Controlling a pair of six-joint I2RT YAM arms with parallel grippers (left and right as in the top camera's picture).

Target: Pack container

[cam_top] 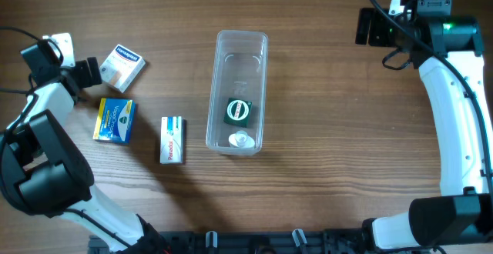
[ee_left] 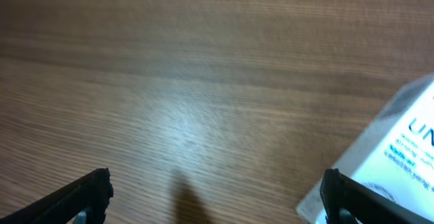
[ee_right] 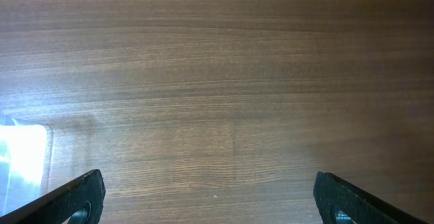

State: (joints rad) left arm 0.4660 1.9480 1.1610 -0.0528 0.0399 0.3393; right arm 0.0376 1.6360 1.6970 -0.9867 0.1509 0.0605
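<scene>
Overhead, the container (cam_top: 239,50) is lying lengthwise in the middle of the tabletop (cam_top: 323,177), holding a dark green square box (cam_top: 238,111) and a clear round piece (cam_top: 242,140). Three small boxes (cam_top: 172,139) are sitting left of it.

Left wrist: my left claw (ee_left: 217,200) is gaping wide, gripping nothing, with a white box (ee_left: 393,149) beside one finger.

Right wrist: my right claw (ee_right: 210,200) is hanging fully open and empty, the container's corner showing at left.

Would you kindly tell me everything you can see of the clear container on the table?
The container is a long, narrow tub of what looks like clear plastic, with rounded corners and a rim. It stands upright and open-topped on the wooden table, its length running front to back. In its near half lie a dark green square item and a small clear round piece; the far half is bare.
</scene>
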